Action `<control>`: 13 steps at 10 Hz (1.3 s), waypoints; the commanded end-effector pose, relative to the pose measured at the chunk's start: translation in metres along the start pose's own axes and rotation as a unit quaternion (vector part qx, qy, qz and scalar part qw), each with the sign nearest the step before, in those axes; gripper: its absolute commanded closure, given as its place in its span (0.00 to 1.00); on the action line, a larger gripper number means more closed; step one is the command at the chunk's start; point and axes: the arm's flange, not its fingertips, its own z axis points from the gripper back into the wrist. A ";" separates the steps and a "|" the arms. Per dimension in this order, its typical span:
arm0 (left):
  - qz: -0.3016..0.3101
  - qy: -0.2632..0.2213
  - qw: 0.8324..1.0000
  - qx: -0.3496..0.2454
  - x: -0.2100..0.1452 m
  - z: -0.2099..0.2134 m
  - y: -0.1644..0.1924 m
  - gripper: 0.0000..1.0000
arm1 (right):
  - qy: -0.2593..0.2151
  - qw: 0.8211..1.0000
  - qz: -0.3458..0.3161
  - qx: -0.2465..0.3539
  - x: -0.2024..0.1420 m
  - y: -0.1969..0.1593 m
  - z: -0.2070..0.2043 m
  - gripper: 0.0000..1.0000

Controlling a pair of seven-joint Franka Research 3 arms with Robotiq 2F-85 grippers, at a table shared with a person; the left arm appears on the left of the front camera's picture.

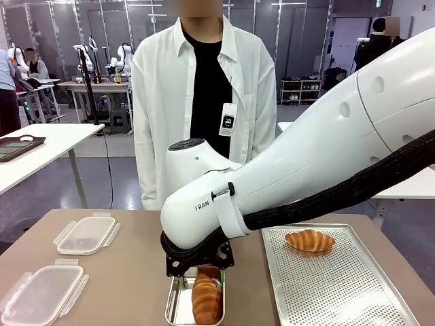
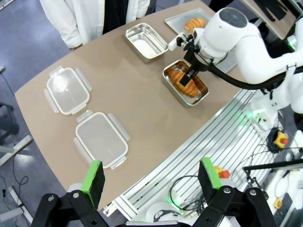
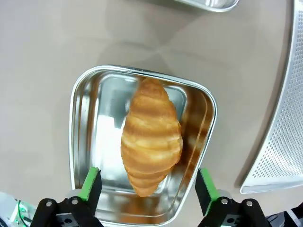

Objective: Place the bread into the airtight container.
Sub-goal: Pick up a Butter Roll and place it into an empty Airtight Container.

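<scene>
Front view: the R arm's white wrist link reads "RAN", with the rest of the word hidden by a strap. A person in a white shirt stands at the far side wearing a badge [image 1: 228,121]; its print is too small to read. At bottom centre a steel container [image 1: 175,307] holds a croissant [image 1: 206,300], golden-brown and ridged, lying lengthwise. The right gripper [image 1: 197,277] hangs directly over it. Its fingers are mostly hidden by the wrist, so the spread can't be told here. To the right, a perforated tray [image 1: 340,285] carries a second croissant [image 1: 309,240] near its far edge. Two clear plastic lids lie at the table's left, the far lid [image 1: 85,235] and the near lid [image 1: 42,293].

Left wrist view: the left gripper [image 2: 151,177] is high above the table edge, fingers spread wide w/ nothing between them. Below are both lids, the filled container under the R arm, and an empty steel container [image 2: 146,41] just beyond it. A red button [image 2: 280,138] sits off the table.

Right wrist view: the green pads [image 3: 91,182] stand spread wide, flanking the croissant's near end w/o touching it. The croissant lies flat on the container's shiny floor, w/ pointed ends and a fat middle. The tray's corner shows at the right.
</scene>
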 end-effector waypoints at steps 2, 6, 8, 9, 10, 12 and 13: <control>-0.006 0.002 1.000 0.004 0.001 0.001 0.000 0.00 | -0.001 1.000 -0.021 -0.004 0.001 0.001 -0.004 0.00; -0.006 0.002 1.000 0.004 0.001 0.001 0.000 0.00 | -0.001 1.000 -0.021 -0.004 0.001 0.001 -0.004 0.00; -0.006 0.002 1.000 0.004 0.001 0.001 0.000 0.00 | -0.001 1.000 -0.021 -0.004 0.001 0.001 -0.004 0.00; -0.006 0.002 1.000 0.004 0.001 0.001 0.000 0.00 | -0.001 1.000 -0.021 -0.004 0.001 0.001 -0.004 0.00; -0.006 0.002 1.000 0.004 0.001 0.001 0.000 0.00 | -0.001 1.000 -0.021 -0.004 0.001 0.001 -0.004 0.00; -0.006 0.002 1.000 0.004 0.001 0.001 0.000 0.00 | -0.001 1.000 -0.021 -0.004 0.001 0.001 -0.004 0.00; -0.006 0.002 1.000 0.004 0.001 0.001 0.000 0.00 | -0.001 1.000 -0.021 -0.004 0.001 0.001 -0.004 0.00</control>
